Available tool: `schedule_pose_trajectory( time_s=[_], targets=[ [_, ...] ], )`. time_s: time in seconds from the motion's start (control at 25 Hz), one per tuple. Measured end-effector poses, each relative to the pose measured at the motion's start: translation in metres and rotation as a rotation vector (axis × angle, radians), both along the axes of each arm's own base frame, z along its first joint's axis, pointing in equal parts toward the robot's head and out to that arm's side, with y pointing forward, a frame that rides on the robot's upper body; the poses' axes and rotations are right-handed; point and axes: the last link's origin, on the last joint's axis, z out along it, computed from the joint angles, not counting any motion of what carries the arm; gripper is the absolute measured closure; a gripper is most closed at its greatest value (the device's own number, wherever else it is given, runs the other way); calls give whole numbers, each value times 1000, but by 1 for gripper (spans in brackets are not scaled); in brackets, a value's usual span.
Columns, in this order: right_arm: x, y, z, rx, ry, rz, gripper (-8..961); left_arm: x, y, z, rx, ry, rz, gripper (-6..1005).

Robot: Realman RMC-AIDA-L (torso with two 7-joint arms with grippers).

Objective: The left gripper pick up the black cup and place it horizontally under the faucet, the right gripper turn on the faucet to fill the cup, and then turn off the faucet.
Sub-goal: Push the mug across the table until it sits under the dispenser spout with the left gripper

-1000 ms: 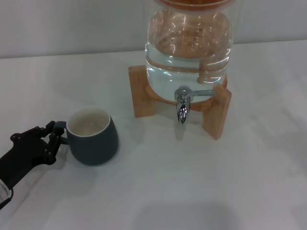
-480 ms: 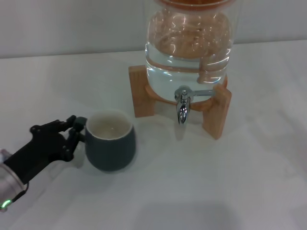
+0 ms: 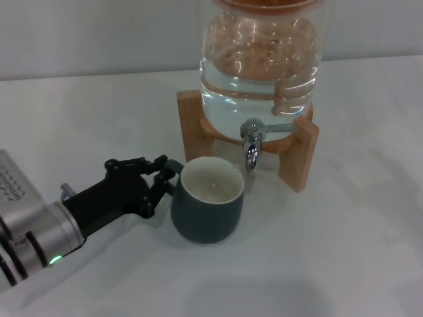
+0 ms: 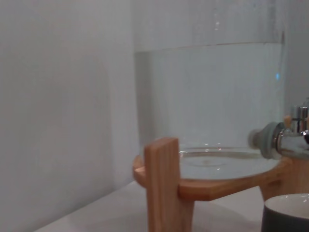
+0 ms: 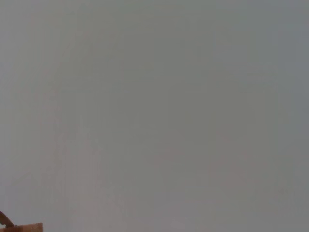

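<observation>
The black cup [image 3: 208, 205] stands upright on the white table, cream inside showing, just left of and below the faucet [image 3: 251, 144]. My left gripper [image 3: 165, 175] is shut on the cup's handle at the cup's left side, its silver-grey wrist with a green light trailing to the lower left. The chrome faucet sticks out of the clear glass jar [image 3: 259, 59] on its wooden stand [image 3: 297, 155]. In the left wrist view the cup's rim [image 4: 289, 212] shows low, with the faucet [image 4: 282, 137] above it. The right gripper is out of view.
The wooden stand's legs [image 3: 195, 132] flank the faucet, close behind the cup. The jar holds water [image 4: 212, 101]. The white table [image 3: 317, 264] spreads in front and to the right; a pale wall runs behind.
My left gripper has carried the cup to the right across the table, from the left side to just beside the faucet. The faucet and jar have not moved.
</observation>
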Motion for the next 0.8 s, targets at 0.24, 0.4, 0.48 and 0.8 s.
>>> schedule_pose_trajectory(
  time_s=[0.24,0.4,0.48,0.8],
  targets=[
    [0,0,-1,-11,12,5,180,12,10,-4,-1,19,-38,837],
    [-2,1,-2,-23,17,15,180,22,17,-8,-12,35,-66,835],
    [-2,1,-2,-28,26,20,180,27,21,-11,-24,51,-83,834],
    [-5,1,0,-27,30,45,180,38,27,-20,-70,80,-100,830]
  ],
)
